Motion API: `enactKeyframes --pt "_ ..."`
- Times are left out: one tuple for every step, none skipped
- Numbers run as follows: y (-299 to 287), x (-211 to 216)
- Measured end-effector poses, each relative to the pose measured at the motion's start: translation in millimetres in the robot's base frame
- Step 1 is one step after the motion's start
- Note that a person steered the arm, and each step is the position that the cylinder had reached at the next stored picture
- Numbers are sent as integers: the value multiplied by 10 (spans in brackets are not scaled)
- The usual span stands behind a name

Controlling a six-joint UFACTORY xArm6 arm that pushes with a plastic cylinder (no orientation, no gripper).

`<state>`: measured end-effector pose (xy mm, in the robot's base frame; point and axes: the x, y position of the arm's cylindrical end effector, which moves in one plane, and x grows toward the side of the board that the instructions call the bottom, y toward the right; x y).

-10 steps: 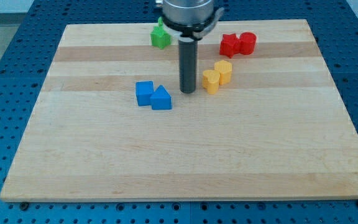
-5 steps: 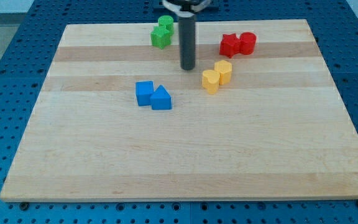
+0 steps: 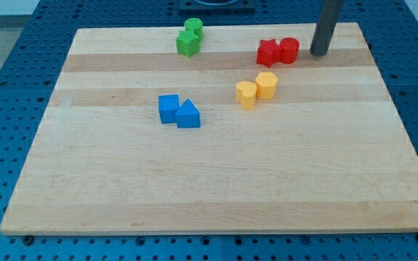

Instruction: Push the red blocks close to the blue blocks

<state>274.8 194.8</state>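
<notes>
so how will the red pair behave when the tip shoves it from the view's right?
The red blocks look small and rigid, so they will probably slide rather than tip on the smooth wooden board. They sit touching, not joined, so an off-centre push may split them. My tip stands just to their right, apart.

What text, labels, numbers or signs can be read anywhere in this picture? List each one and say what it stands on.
None: no word, label, number or sign can be read in this view.
The wooden board is bare of print.
The red blocks, blue blocks, yellow blocks and green blocks carry no marks.
My tip, just at the view's right of the red blocks, shows no lettering.
</notes>
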Motion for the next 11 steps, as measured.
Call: enactKeyframes --pt "-168 -31" --pt "-391 -32" --pt "-575 -32" --pt "-695 -32" --pt "-812 -30" --pt "-943 18" --pt "-1150 85" --pt "-1337 186" --pt "-1536 288" --pt "-1787 322" --pt "-2014 325"
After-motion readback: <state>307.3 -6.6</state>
